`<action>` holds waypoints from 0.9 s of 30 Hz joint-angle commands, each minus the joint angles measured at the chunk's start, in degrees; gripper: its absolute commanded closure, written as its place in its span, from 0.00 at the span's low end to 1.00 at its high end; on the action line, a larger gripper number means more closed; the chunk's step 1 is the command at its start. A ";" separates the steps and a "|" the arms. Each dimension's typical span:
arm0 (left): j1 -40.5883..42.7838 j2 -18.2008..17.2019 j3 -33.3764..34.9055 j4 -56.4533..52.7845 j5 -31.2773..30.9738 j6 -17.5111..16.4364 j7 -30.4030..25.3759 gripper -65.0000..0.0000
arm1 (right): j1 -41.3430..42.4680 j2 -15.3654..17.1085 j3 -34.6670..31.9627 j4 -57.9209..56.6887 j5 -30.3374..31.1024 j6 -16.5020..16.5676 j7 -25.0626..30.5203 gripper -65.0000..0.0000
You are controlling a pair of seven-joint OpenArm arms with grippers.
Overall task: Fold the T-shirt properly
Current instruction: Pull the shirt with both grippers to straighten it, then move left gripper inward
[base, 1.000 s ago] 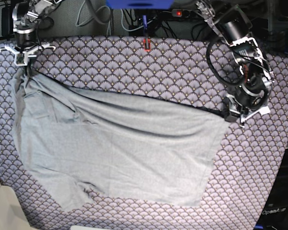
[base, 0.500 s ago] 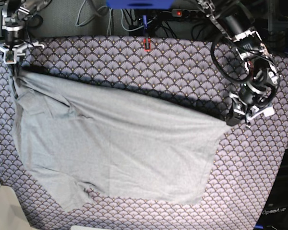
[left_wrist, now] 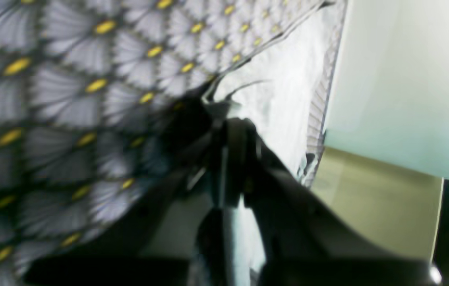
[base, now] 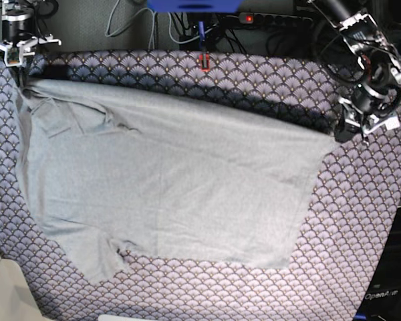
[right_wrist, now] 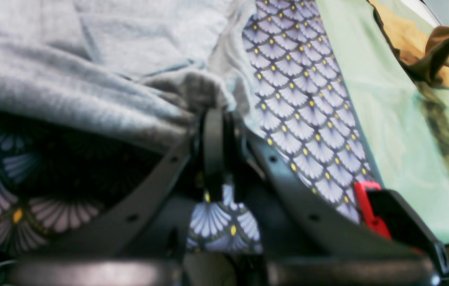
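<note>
both arms are spreading the t-shirt [base: 167,180] flat: left gripper [base: 344,130] and right gripper [base: 17,63] each clench an edge. next, lay it smooth on the surface [base: 361,221].

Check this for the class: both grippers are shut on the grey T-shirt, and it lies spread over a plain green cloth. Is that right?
Not quite. The base view shows the T-shirt lying over a purple fan-scale patterned cloth, not a plain green one. The left gripper and right gripper are each shut on its edge, as stated.
</note>
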 commanded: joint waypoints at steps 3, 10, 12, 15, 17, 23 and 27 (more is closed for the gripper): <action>0.68 -0.90 -2.67 1.29 -3.52 -0.51 0.93 1.00 | -0.68 1.59 2.04 0.98 3.12 -0.69 2.99 1.00; 4.11 -0.90 -4.34 1.38 -4.31 -0.60 2.51 1.00 | -0.68 1.59 6.35 -0.34 3.91 -0.69 9.14 1.00; 4.72 -0.90 -4.34 1.38 -4.31 -1.13 2.33 1.00 | -0.68 1.59 6.61 -1.31 3.83 -0.69 9.84 1.00; 5.16 -0.90 -4.34 1.38 -4.22 -4.03 2.42 1.00 | -0.68 1.41 6.61 -1.83 3.74 -0.69 9.75 1.00; 5.08 -0.90 -4.34 1.38 -4.22 -4.20 2.42 1.00 | -0.68 1.41 6.61 -1.92 3.74 -0.69 9.67 1.00; 3.58 -0.73 -3.99 1.73 -4.40 -4.38 2.60 1.00 | 0.02 1.32 7.76 -1.92 3.74 -0.69 9.14 1.00; 2.17 -0.37 -3.72 5.07 -4.05 -4.38 2.69 1.00 | 1.78 1.23 9.43 -1.92 3.74 -0.69 9.14 0.99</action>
